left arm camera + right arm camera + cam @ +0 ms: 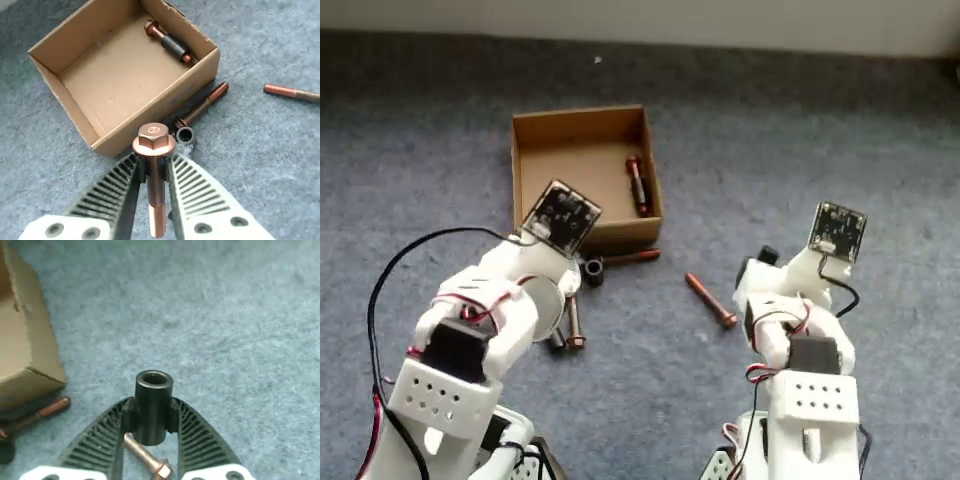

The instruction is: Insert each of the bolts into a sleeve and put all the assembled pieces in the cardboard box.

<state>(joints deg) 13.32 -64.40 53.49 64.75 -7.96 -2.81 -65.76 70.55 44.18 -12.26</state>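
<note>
Grey-blue carpet covers the counter, and a cardboard box (578,118) sits open on it, toward the far side from the two arms; everything else is easiest placed from that box. Inside the box, along the wall on the right arm's side, lies a sleeved bolt (638,185), a copper-coloured shank with a dark collar round its middle. Just outside the box's near wall, the left jaws are closed on a held bolt (155,185); they pinch its shank, with the hex head pointing toward the box. Between that head and the near wall sits a loose sleeve (185,135), short and black, with its open bore showing; right beside it a loose bolt (202,105) lies on the carpet close to the near wall. Farther from the box, on the right arm's side, a third bolt (710,300) lies by itself on the carpet. Off that same side of the box, the right jaws grip a black sleeve (152,405) by its body, and its open end faces away from the wrist.
</note>
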